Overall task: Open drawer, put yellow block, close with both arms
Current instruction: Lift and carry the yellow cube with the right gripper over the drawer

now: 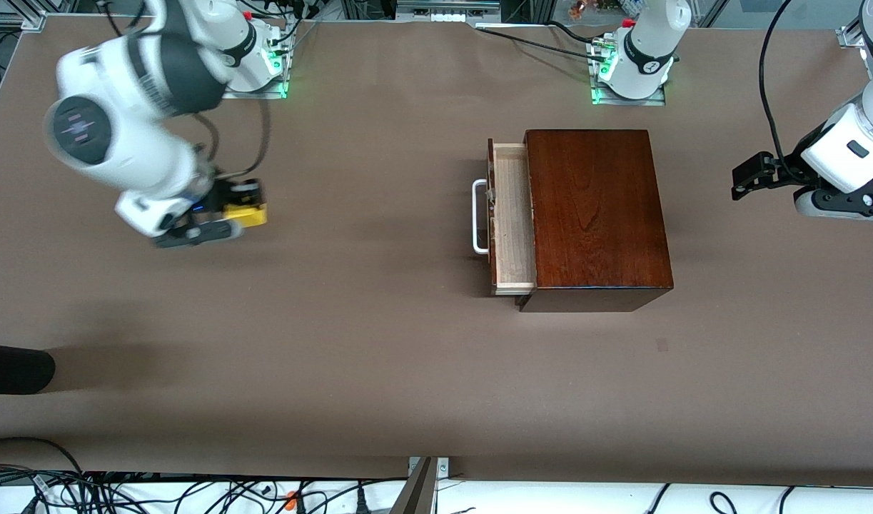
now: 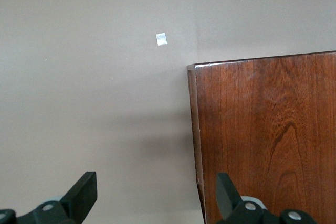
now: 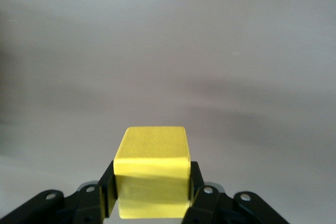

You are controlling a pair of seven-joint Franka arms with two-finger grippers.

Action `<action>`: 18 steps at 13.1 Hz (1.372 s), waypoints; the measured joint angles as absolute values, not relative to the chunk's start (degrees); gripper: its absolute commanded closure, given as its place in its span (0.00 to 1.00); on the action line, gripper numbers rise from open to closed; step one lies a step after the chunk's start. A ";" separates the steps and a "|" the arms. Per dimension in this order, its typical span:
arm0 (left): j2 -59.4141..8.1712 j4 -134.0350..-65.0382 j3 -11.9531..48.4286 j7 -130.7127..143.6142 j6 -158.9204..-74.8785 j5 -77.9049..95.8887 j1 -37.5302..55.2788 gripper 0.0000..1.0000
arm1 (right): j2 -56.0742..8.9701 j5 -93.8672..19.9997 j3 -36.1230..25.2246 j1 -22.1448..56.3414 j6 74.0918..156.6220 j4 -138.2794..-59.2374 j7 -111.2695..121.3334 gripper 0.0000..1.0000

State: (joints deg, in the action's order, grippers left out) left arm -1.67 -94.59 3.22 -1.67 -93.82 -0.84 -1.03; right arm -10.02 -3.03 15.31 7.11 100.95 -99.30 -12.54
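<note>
The yellow block (image 1: 249,213) is pinched between the fingers of my right gripper (image 1: 242,211), over the bare table toward the right arm's end. In the right wrist view the yellow block (image 3: 152,169) fills the gap of the right gripper (image 3: 152,195), with both pads flat on its sides. The drawer (image 1: 513,214) stands pulled partly out of the reddish-brown box (image 1: 593,207), its pale tray empty and its white handle (image 1: 479,216) facing the right arm's end. My left gripper (image 1: 747,175) hangs open beside the box (image 2: 268,140) toward the left arm's end, holding nothing (image 2: 156,187).
A small tape mark (image 1: 662,345) lies on the table nearer the front camera than the box, and shows as the tape mark (image 2: 161,39) in the left wrist view. A dark object (image 1: 11,368) pokes in at the right arm's end. Cables (image 1: 122,489) run along the near edge.
</note>
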 measured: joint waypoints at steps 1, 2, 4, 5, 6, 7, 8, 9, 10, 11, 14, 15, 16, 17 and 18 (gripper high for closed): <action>-1.68 -94.58 3.32 -1.67 -93.84 -0.84 -0.99 0.00 | -10.07 -3.03 18.13 7.68 100.95 -98.13 -15.81 0.68; -1.69 -94.58 3.44 -1.67 -93.96 -0.84 -0.96 0.00 | -10.16 -3.02 19.64 9.19 100.95 -97.07 -18.43 0.68; -1.75 -94.58 3.60 -1.67 -94.63 -0.84 -0.91 0.00 | -10.88 -2.98 20.29 13.94 101.12 -95.33 -22.39 0.68; -1.78 -94.57 3.66 -1.67 -94.69 -0.84 -0.90 0.00 | -11.76 -2.76 20.30 16.61 101.67 -94.24 -24.06 0.68; -1.81 -94.58 3.67 -1.67 -94.71 -0.84 -0.90 0.00 | -12.86 -2.01 20.31 19.13 102.31 -92.88 -25.03 0.68; -1.82 -94.57 3.67 -1.67 -94.76 -0.84 -0.90 0.00 | -14.16 -0.65 20.33 21.69 102.86 -91.11 -25.29 0.68; -1.83 -94.57 3.68 -1.67 -94.88 -0.84 -0.90 0.00 | -15.67 1.04 20.34 24.29 103.11 -88.88 -25.31 0.68; -1.84 -94.57 3.70 -1.67 -95.09 -0.84 -0.88 0.00 | -17.37 3.02 20.38 27.03 103.13 -86.35 -25.21 0.68; -1.86 -94.57 3.72 -1.67 -95.49 -0.84 -0.86 0.00 | -19.06 5.21 20.42 29.71 103.12 -83.97 -24.76 0.68; -1.87 -94.57 3.73 -1.67 -95.68 -0.84 -0.86 0.00 | -20.69 7.22 20.43 32.36 103.13 -81.93 -23.56 0.68; -1.90 -94.57 3.75 -1.67 -95.76 -0.84 -0.85 0.00 | -24.88 9.78 20.39 37.54 103.37 -76.95 -14.91 0.68; -1.96 -94.57 3.77 -1.67 -95.77 -0.84 -0.83 0.00 | -26.03 9.82 20.38 38.15 103.92 -75.49 -10.65 0.68; -2.04 -94.57 3.79 -1.67 -95.81 -0.84 -0.81 0.00 | -27.02 9.82 20.34 38.57 104.91 -74.43 -6.51 0.68; -2.11 -94.57 3.82 -1.67 -95.84 -0.84 -0.78 0.00 | -27.80 9.82 20.32 39.02 105.93 -73.74 -3.29 0.68; -2.15 -94.57 3.85 -1.67 -95.87 -0.84 -0.75 0.00 | -28.48 9.82 20.31 39.62 106.70 -73.33 -0.46 0.67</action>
State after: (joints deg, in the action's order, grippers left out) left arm -2.15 -94.57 3.85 -1.67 -95.87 -0.84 -0.75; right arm -28.48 9.82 20.31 39.62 106.70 -73.33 -0.46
